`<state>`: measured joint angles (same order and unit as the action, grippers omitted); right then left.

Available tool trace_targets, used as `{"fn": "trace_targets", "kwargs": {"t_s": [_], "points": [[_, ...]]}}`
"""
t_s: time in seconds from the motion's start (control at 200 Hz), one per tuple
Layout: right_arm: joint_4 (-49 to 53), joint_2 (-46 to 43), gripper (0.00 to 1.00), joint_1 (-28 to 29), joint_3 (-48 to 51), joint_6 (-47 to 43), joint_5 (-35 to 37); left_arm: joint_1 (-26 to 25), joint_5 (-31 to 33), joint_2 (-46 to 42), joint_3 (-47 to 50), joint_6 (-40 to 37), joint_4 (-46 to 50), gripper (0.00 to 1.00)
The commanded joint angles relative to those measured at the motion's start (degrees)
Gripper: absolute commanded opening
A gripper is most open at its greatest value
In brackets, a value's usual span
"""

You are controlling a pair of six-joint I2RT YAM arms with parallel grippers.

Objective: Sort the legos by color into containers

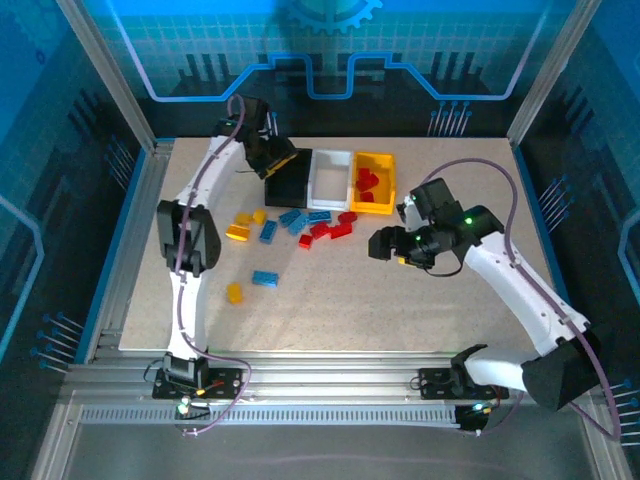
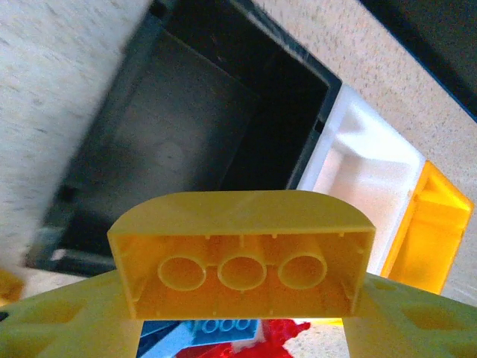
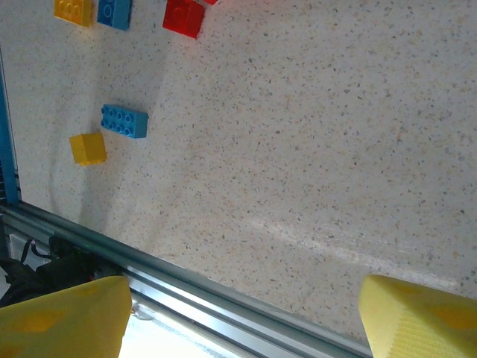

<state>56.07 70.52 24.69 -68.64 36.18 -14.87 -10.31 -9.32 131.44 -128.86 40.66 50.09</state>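
While the left gripper (image 1: 279, 160) hangs over the far left of the counter (image 1: 400, 300), its jaws are clamped on a yellow brick (image 2: 242, 253), hollow underside and 3 tubes facing the wrist camera. Directly below sits the black bin (image 2: 171, 142), so I read this as a drop being lined up. The grip on the brick's ends leaves it free to fall straight in. To the right stand the white bin (image 2: 365, 164), bare inside as far as I can see, and the yellow-orange bin (image 2: 436, 231). That last one already holds red bricks (image 1: 366, 183), which suggests bin colour isn't matched to brick colour here.

The right gripper (image 3: 238, 324) hovers well above the counter on the right, jaws wide apart and holding nothing, probably waiting clear of the other arm. The loose bricks (image 1: 300, 222), red, blue and yellow, lie in a scatter near the bins, with a blue brick (image 3: 124, 121) and a yellow cube (image 3: 88, 148) nearer the left edge.

Hard to read: from above, the left arm covers the black bin's far end. From the wrist, the held brick hides that bin's near part. The fingertips are cut off by the frame, and the red ones in the bin overlap too much to count.
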Motion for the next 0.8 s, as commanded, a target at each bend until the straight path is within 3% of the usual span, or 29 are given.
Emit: {"fn": "trace_targets", "kwargs": {"t_s": [0.0,0.265,0.525,0.795], "points": [[1.8,-2.5,0.81,-0.6,1.2,2.5,1.3,-0.8,-5.2,4.2,-5.4,3.7,-0.9,0.66],[2.7,-5.4,0.81,-0.6,2.9,3.9,2.6,-0.9,-5.6,7.6,-6.3,6.4,-2.2,0.67],[2.0,-6.9,0.81,-0.6,4.2,4.8,2.8,-0.9,-6.2,7.7,-4.6,8.1,-2.7,0.75],[-1.1,-5.0,0.81,0.6,4.8,4.2,1.7,-1.1,-4.5,-0.7,-0.3,2.8,0.2,0.76]]}}
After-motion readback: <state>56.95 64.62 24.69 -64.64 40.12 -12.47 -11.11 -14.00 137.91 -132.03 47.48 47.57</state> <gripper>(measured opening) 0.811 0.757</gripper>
